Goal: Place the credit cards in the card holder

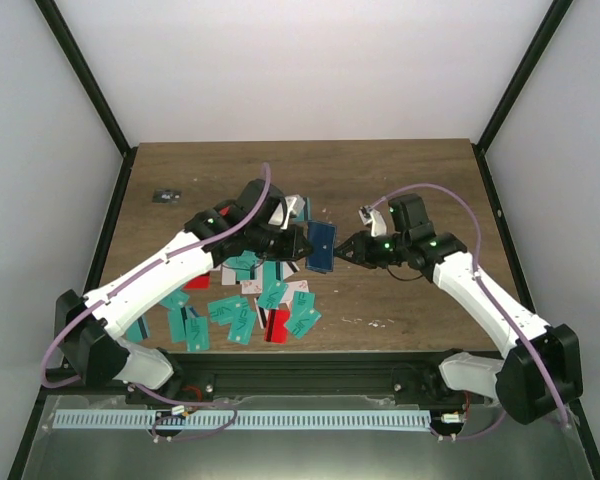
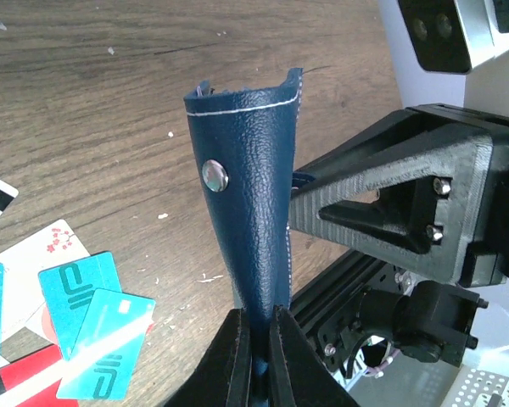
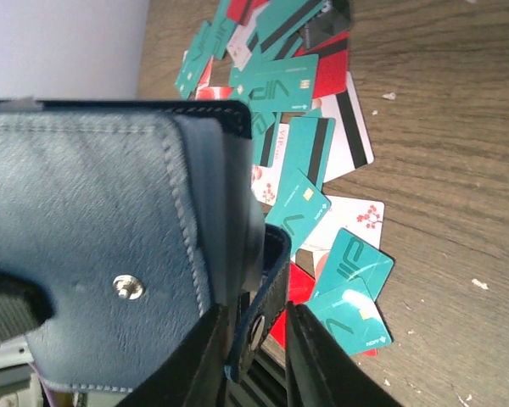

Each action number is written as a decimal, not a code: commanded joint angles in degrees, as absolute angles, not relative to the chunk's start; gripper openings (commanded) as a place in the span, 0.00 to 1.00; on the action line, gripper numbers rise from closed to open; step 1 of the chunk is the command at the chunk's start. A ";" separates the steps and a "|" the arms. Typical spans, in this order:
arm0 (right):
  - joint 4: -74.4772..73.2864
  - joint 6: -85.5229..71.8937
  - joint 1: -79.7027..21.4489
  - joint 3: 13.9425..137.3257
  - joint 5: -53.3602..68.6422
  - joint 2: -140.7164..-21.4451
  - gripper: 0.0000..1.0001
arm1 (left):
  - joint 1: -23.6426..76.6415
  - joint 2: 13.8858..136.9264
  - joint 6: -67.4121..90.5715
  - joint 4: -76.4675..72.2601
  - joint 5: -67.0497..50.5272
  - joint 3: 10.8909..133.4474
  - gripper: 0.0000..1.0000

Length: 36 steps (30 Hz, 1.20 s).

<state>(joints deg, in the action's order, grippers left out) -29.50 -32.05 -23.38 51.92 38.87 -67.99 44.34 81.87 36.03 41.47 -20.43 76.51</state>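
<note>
Left tool clamps the card holder by one edge; right tool, narrow around its clasp tab, grip unclear, should peel toward 3 o'clock.

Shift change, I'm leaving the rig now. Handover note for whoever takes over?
Left tool: shut on the card holder, which is held off the table.
Right tool: one finger on each side of the holder's clasp tab; can't tell whether the grip is firm.
Credit cards: loose pile on the table by the left arm.
Done: holder picked up; no card visible in it.
Left: open the holder and load the cards.
</note>
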 commanded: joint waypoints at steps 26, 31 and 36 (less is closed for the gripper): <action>-44.91 -39.33 -23.82 39.41 20.14 -62.30 0.01 | 51.31 103.26 42.64 16.54 -27.98 66.43 0.21; -45.92 -38.36 -23.74 40.68 19.15 -61.69 0.01 | 52.88 103.82 40.68 24.77 -18.73 69.24 0.64; -45.50 -37.17 -23.74 41.35 19.94 -60.92 0.01 | 54.99 102.50 38.32 28.72 -14.88 71.42 0.81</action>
